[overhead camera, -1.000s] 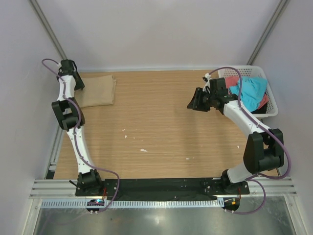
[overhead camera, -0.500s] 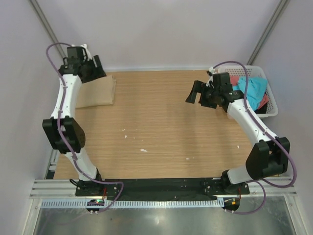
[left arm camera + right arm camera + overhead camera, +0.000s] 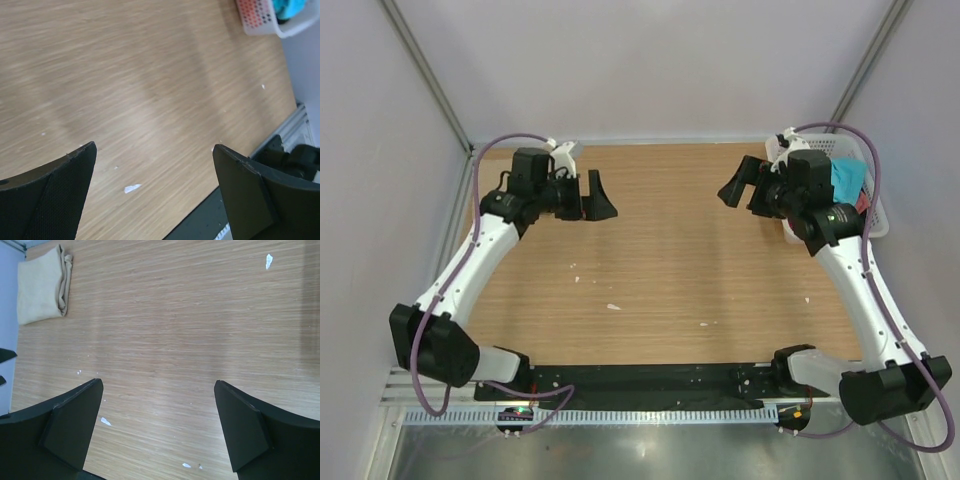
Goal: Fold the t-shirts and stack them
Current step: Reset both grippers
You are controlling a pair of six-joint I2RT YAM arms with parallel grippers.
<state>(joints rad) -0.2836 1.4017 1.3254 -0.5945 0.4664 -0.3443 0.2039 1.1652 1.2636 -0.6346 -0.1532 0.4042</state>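
The left pincer [image 3: 154, 150] hangs above a pale wood-grain bench [image 3: 150, 75], jaws spread wide with only bare wood between them. Its two dark, wedge-shaped fingers [image 3: 60, 195] fill the corners at 7 and 5 o'clock. A small white paper-like scrap [image 3: 132, 188] lies on the bench at 6 o'clock, between the fingers, and smaller white specks are scattered at 8 and 3 o'clock. At 1 o'clock sits a white plastic lattice basket [image 3: 295, 27], cut off by the frame, red showing through its holes and a crumpled turquoise cloth t-shirt [image 3: 290, 6] inside it. At 4 o'clock the bench ends at a grey metal rail [image 3: 305, 120], beside black hardware [image 3: 292, 155].
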